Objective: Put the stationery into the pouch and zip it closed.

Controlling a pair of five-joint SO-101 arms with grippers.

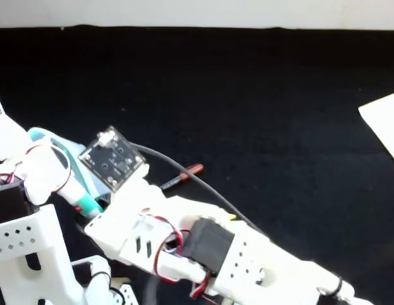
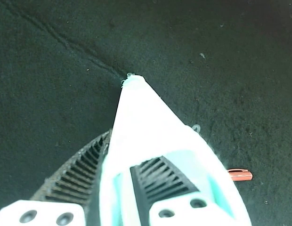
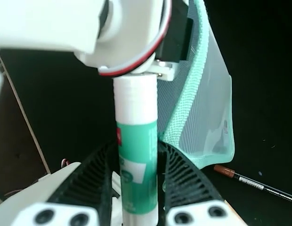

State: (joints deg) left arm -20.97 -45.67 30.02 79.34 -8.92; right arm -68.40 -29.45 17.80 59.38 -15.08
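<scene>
Left claw (image 2: 123,149) is clamped on one edge of the pouch (image 2: 146,117) and holds it up off the tabletop (image 1: 248,95). The mesh drapes over one jaw. My read: it's held by the rim so the mouth hangs open and stays put while the other arm feeds it.

Right claw (image 3: 136,155) is closed snugly around the glue stick (image 3: 135,108). The jaws grip the green label mid-body and the stick runs along the claw's axis with its white end leading. That grip looks chosen for an end-first slide into the pouch rather than a drop.

In the right wrist view the stick sits just beside the pouch's green zip edge, with its far end up against the left arm's body. Can't tell whether the tip is inside the mouth or only alongside it, so check alignment before letting go.

The pen (image 1: 183,175) lies flat on the tabletop near both arms, apart from the pouch, so it's not packed yet. A sheet of paper (image 1: 384,121) sits well off at the far edge.

Status guess: first item mid-insert, the pen comes next, and the zip is not yet closed. Risk: the soft mesh could fold under the push from the stick.
</scene>
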